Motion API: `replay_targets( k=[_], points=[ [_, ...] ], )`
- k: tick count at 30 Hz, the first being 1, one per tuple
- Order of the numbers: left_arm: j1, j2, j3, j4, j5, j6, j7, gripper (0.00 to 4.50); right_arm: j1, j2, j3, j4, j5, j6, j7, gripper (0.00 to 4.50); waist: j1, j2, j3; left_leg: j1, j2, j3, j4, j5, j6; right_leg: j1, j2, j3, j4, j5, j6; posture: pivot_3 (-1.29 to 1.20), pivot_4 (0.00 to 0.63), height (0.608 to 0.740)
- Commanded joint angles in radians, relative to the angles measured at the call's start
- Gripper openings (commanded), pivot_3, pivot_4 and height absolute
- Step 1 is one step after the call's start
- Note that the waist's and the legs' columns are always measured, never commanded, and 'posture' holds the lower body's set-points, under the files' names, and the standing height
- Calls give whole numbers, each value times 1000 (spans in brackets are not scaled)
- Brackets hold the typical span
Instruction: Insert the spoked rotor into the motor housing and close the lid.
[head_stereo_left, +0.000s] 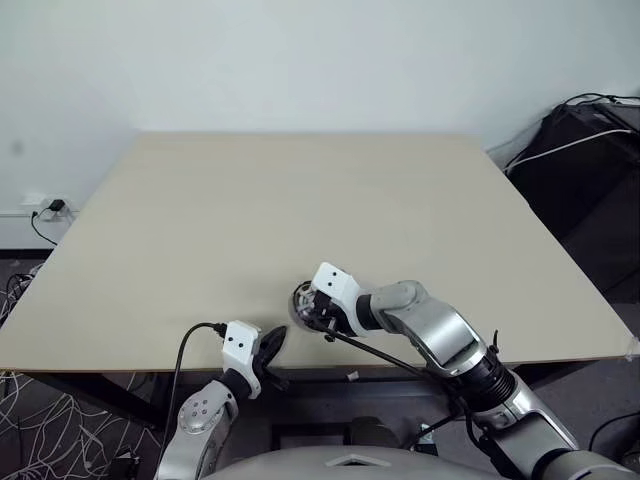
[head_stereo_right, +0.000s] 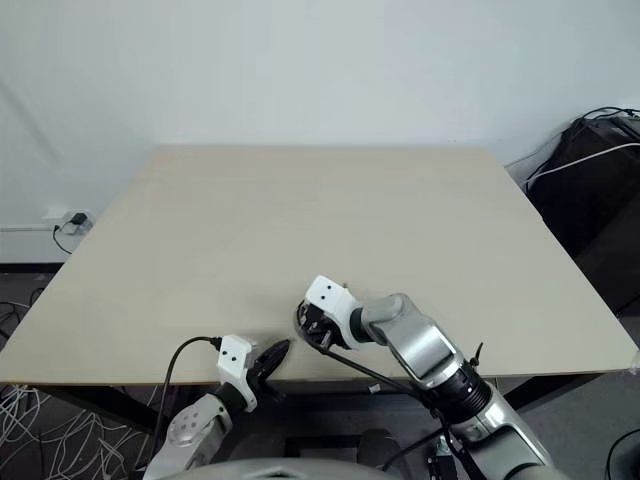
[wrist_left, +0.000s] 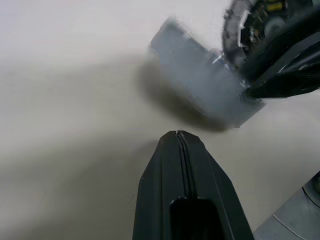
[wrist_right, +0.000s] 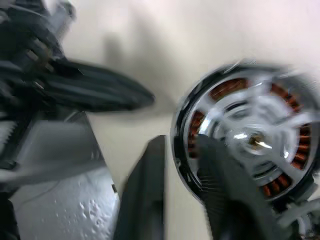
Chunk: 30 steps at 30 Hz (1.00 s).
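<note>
Beige laminate covers the surface (head_stereo_left: 300, 220), which carries little beyond the two arms at its near edge. On the left, the left gripper (head_stereo_left: 272, 346) hovers over that near edge with its black jaws pressed together, holding nothing. Just right of it, the right gripper (head_stereo_left: 312, 312) is letting go of the motor housing (wrist_right: 250, 140), one finger on each side of the rim. The right wrist view reveals what the head views cannot: the spoked rotor (wrist_right: 252, 122) sits inside the housing, silver spokes crossing the copper windings.
</note>
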Motion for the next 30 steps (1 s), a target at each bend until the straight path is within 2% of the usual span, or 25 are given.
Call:
replay_targets(
  k=[1, 2, 13, 21, 27, 30],
  points=[
    [-8, -4, -2, -8, -9, -26, -12, 0, -22, -4, 1, -20, 11, -23, -20, 1988, 1, 0, 0, 0, 0, 0, 0, 0, 0, 0, 0, 0, 0, 0, 0, 0, 0, 740],
    [-9, -4, -2, -7, -9, -27, -12, 0, -24, -6, 4, -19, 13, -27, -23, 2294, 2, 0, 0, 0, 0, 0, 0, 0, 0, 0, 0, -1, 0, 0, 0, 0, 0, 740],
    [-12, -5, 1, 3, -9, -29, -22, 0, -32, -17, -15, -103, 98, -3, -14, 2294, 1, 0, 0, 0, 0, -1, 0, 0, 0, 0, 0, -1, 0, 0, 0, 0, 0, 740],
    [-20, -5, 0, 14, -9, -32, -29, 0, 24, -114, -35, -210, 192, -5, 18, 2294, 2, 0, 0, -1, 0, -1, 0, 0, 0, 0, -1, -1, -2, 0, 0, 0, 0, 740],
    [-18, 1, 0, 15, -11, -30, -36, 0, 72, -150, -176, -286, 348, -44, 87, 2294, 1, 0, 0, -1, 0, -2, -1, 0, 0, 1, -1, -2, -3, 0, 0, 0, 0, 740],
    [-18, 3, 1, 13, -12, -28, -40, 0, 65, -106, -296, -294, 412, -74, 52, 1695, 2, 0, 0, -1, 0, -2, 0, 0, 0, 1, -1, -2, -3, 0, 0, 0, 0, 740]
  ],
)
